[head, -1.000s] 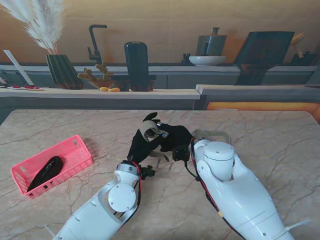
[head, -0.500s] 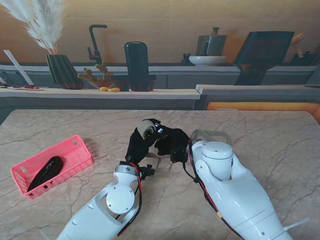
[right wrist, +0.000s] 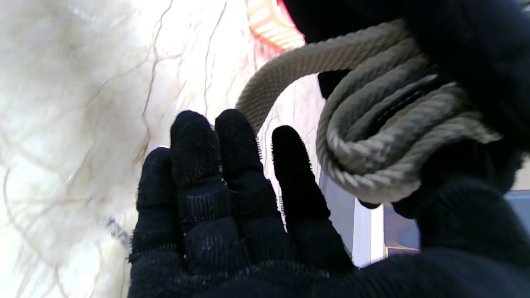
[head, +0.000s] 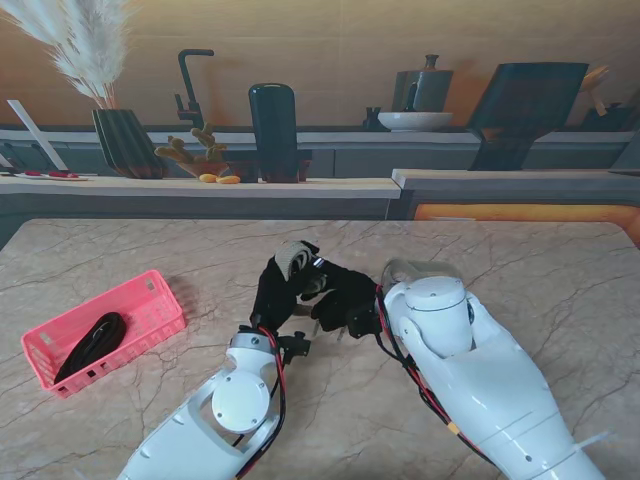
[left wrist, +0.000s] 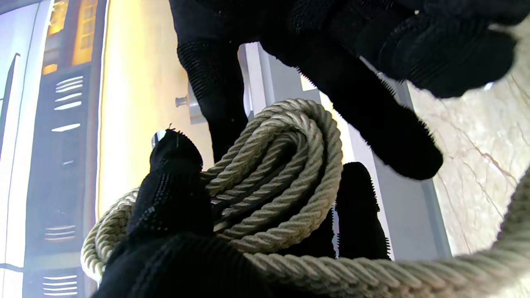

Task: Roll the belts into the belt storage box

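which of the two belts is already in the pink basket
The black belt lies in the pink basket; the beige woven belt is a coil in the left hand.

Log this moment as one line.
left hand: part open, holding beige belt coil | right hand: open beside coil | pink box: holds black belt

Marble table (head: 560, 270) before a warm tan wall (head: 330, 40) and grey counter (head: 200, 187)

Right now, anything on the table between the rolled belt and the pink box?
Nothing visible. The beige belt, coiled in the left hand, sits right of the pink box; bare marble between. A black belt already occupies part of the box.
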Motion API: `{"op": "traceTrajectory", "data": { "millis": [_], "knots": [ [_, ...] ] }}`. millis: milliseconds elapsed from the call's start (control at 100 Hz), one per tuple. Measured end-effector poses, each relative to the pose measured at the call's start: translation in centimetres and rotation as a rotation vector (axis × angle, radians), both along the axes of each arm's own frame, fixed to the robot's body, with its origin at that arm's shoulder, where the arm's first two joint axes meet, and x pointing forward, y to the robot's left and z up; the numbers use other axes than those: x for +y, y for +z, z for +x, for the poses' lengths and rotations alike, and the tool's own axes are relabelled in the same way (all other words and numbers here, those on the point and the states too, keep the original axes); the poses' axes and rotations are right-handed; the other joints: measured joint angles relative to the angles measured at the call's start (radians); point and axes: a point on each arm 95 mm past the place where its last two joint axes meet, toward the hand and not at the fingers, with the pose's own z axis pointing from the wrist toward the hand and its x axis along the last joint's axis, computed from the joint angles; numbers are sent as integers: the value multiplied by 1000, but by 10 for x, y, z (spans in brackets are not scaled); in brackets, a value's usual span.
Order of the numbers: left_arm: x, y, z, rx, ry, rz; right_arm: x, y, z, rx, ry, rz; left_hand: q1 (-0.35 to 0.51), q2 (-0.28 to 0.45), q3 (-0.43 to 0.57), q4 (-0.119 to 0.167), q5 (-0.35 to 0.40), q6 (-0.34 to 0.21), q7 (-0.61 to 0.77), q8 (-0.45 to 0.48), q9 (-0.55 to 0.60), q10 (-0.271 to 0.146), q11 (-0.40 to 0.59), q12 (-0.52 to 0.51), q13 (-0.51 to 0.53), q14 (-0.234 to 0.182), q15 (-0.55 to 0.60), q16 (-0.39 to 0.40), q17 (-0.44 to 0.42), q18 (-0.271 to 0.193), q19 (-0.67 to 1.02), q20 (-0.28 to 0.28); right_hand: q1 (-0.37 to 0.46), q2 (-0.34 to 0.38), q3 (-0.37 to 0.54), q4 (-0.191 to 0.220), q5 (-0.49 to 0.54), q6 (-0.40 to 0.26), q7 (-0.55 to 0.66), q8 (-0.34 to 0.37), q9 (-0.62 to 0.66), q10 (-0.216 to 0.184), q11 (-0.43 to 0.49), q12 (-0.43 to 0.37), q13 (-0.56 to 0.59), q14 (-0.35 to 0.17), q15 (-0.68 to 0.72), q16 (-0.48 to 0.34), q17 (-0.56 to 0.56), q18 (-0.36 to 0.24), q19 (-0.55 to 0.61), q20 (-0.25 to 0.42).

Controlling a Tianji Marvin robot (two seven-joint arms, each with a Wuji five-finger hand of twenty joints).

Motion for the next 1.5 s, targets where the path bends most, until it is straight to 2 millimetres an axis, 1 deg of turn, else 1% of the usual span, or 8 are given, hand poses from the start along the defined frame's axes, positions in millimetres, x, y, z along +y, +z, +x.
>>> {"op": "traceTrajectory", "data": {
  "millis": [320,390,680,850,1050,1240,1380,1500],
  "knots": [
    [2,7,-1,-1,11,-27,-17,3,2,-195,18,-284,8,-1,-11,-4,1,-23,29,-2,47,26,46,44,58,32,68,49,63,3,52,14,-8,-35,4,20,-1,10,-49,3,-22,16,-9,-2,-10,11,-17,0,-8,13,0,0],
    [3,10,0,-5,12,-36,-23,2,2,-253,16,-351,3,-1,-24,-6,1,-32,29,-2,59,10,147,118,90,35,107,72,90,10,75,18,71,-2,125,132,-1,10,-49,11,-22,16,-9,-2,-10,12,-17,0,-8,15,0,0],
    [3,15,5,16,10,-29,-51,6,-11,-498,-11,-533,-85,-33,-25,14,55,-38,52,-3,156,-36,341,317,266,50,275,133,264,79,269,51,76,-16,209,133,0,-11,-49,42,-23,16,-9,-12,-10,12,-17,-13,-7,16,0,0],
    [4,14,7,21,15,-18,-59,15,-22,-621,-5,-571,-86,-33,-12,14,52,-37,57,30,138,-37,350,327,251,61,284,133,222,82,273,53,75,-21,250,133,0,-27,-45,51,-23,15,-9,-12,-10,12,-24,-14,-7,17,3,0],
    [3,14,7,16,-15,-1,-64,19,-29,-665,-21,-566,53,-1,4,14,-52,-76,40,110,-108,-40,32,171,-12,43,-56,61,73,83,15,-8,75,-21,258,133,1,-38,-33,51,-23,11,-11,-12,-10,11,-25,-15,-7,17,4,-1],
    [3,15,5,-7,-4,27,-65,19,-30,-677,-25,-557,54,-4,82,11,-63,-75,30,109,-100,-40,-11,122,-30,40,-100,25,50,85,-31,-24,75,-21,258,133,2,-44,-32,51,-23,10,-12,-12,-9,10,-35,-21,-7,17,4,-10],
    [4,14,5,-2,-2,21,-65,19,-30,-678,-24,-557,54,-2,42,11,-63,-74,30,88,-83,-40,148,233,-30,40,-38,29,-1,85,-41,-24,75,-22,259,133,2,-48,-21,51,-23,10,-22,-12,-9,9,-36,-23,-7,17,4,-11],
    [3,14,5,-2,-7,26,-64,20,-30,-706,-18,-551,50,-1,-3,11,-63,-73,30,76,-63,-40,352,419,37,41,128,149,40,85,0,-3,75,-67,304,133,1,-58,-20,49,-23,7,-24,-13,-9,4,-49,-25,-7,18,4,-12]
  ]
}}
